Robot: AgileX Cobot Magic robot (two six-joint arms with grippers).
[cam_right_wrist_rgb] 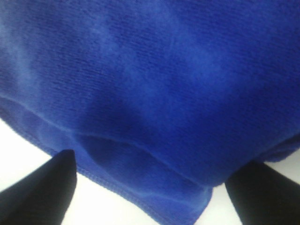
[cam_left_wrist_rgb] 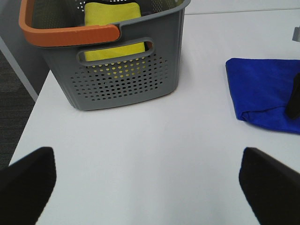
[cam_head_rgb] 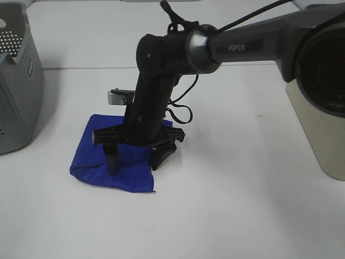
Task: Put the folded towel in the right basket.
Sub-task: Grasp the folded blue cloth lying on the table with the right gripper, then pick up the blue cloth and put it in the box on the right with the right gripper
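Looks to be the grasp step. Shows the right pincer [cam_head_rgb: 134, 165] released, spread wide and pointing down, fingertips straddling a folded edge of the folded blue cloth towel [cam_head_rgb: 129, 178], which lies flat on the white tabletop [cam_head_rgb: 242, 210], left of centre. Not yet pinched, judging by the wrist view. Next, probably: squeeze on that edge, gathering every layer, lift clear, then carry rightward to the pale cream basket [cam_head_rgb: 318, 135] at the right edge. Leaves the left pincer [cam_left_wrist_rgb: 150, 187] released too, empty, near the grey perforated plastic basket [cam_left_wrist_rgb: 126, 89] holding a yellow cloth [cam_left_wrist_rgb: 112, 14].
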